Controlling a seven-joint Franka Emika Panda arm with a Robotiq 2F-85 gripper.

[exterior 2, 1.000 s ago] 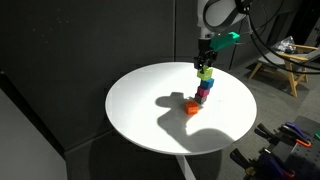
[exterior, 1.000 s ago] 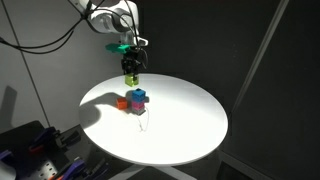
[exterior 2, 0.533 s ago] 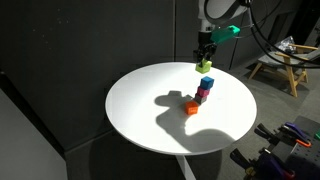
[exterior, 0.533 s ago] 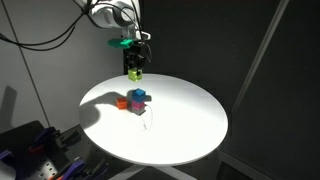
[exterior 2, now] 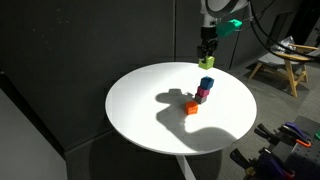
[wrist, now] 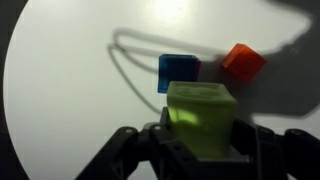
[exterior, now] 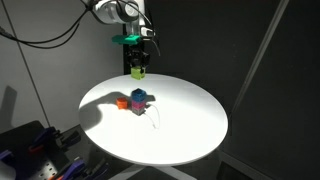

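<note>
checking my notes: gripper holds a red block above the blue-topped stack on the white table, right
No: the gripper holds a yellow-green block, not a red one, as the wrist view shows. It is above the blue-topped stack on the white table.

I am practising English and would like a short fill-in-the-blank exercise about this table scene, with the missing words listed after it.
The held block in the gripper is ____ in colour. It hangs ____ the white table, without touching it. Beside the blue block lies a single block, coloured ____.
Missing words: green, above, orange.
</note>
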